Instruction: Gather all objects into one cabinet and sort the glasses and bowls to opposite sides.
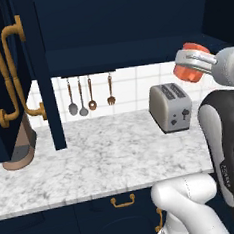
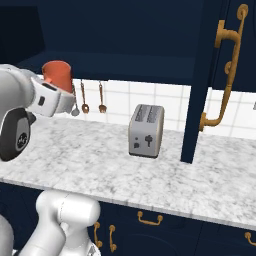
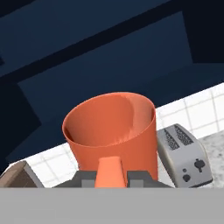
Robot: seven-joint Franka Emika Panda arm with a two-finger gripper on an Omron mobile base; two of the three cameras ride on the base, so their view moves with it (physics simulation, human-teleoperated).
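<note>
We have the gripper [image 1: 197, 62] closed on one orange-coral tumbler [image 1: 188, 62], one finger on either side of the cup's handle, as the hand view shows; the tumbler [image 3: 114, 131] is carried in the air, tilted, well above the marble counter [image 1: 107, 160]. In the left base view it sits at about 2 o'clock, just at the lip of the open navy cabinet [image 1: 123, 55], near the shelf edge but not yet resting on it. In the right base view the same tumbler [image 2: 57, 75] hangs at roughly 10 o'clock, in front of the shelf line. The toaster [image 2: 146, 131] stands on the counter below and right of it, untouched. One cabinet door [image 1: 39, 70] hangs open at 9 o'clock in the left view, with a brown vessel [image 1: 19, 150] behind its lower edge; we cannot tell what it is. Our judgement: the task is mid-course. This glass remains to be set down on the shelf and released. The shelf interior reads too dark to say what already stands there, so we cannot judge how many pieces are gathered or whether the sorting to opposite sides has begun
</note>
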